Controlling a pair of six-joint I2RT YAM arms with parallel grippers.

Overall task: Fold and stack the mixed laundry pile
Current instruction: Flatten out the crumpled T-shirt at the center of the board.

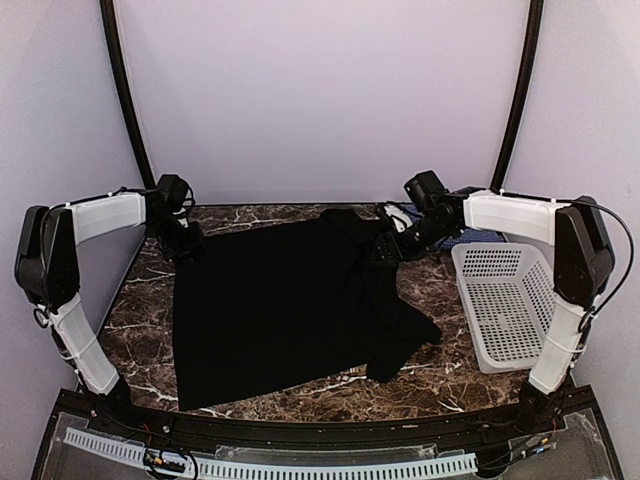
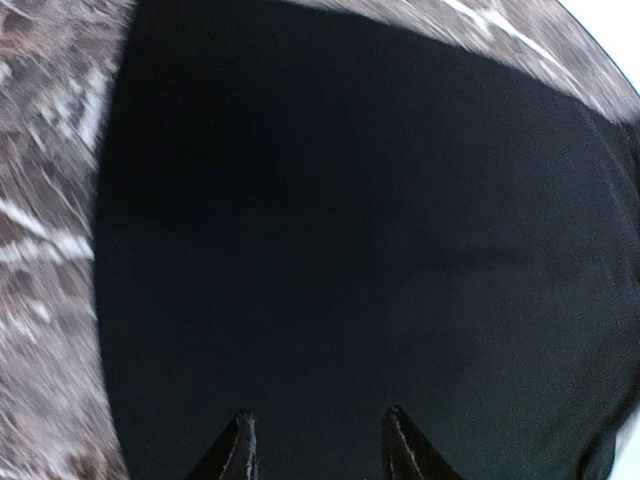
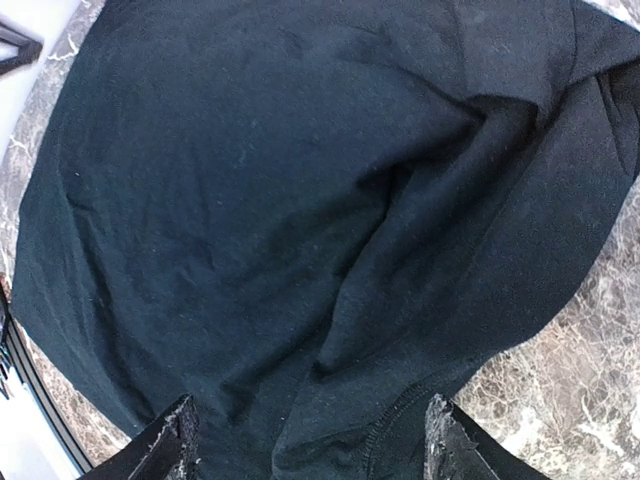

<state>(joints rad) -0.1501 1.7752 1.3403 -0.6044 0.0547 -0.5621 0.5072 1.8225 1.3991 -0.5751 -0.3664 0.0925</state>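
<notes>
The large plain black garment lies spread on the marble table, with its right side bunched and folded over. It fills the left wrist view and the right wrist view. My left gripper is at the garment's far left corner, and its jaws stand open just over the cloth. My right gripper is at the garment's far right edge. Its jaws are partly closed over a hemmed fold. A strip of the blue-and-white check shirt shows behind my right arm.
A white perforated basket stands at the right of the table, empty as far as I can see. Bare marble table shows left of the garment and along the near edge. A curved black frame rises behind the table.
</notes>
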